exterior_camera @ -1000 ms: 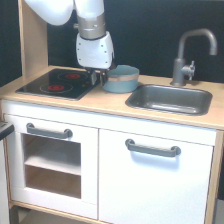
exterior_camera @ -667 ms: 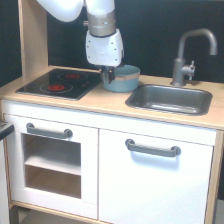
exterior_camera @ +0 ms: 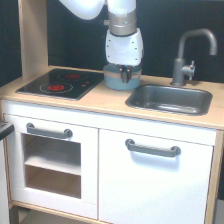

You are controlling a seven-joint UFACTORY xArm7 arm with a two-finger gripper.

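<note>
1 claw point(exterior_camera: 125, 75) | grip unreadable | hides much of blue pot point(exterior_camera: 114, 81)

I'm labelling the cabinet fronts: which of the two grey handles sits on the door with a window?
The handle on the exterior view's left: its door has an opening showing a shelf. The other handle is on a plain white door.

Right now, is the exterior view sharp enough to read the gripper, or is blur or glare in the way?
Exterior view: soft and grainy overall; the gripper is a dark blur against the blue pot, finger state unreadable; no strong glare, only a mild sheen in the sink; lighting is even.
</note>
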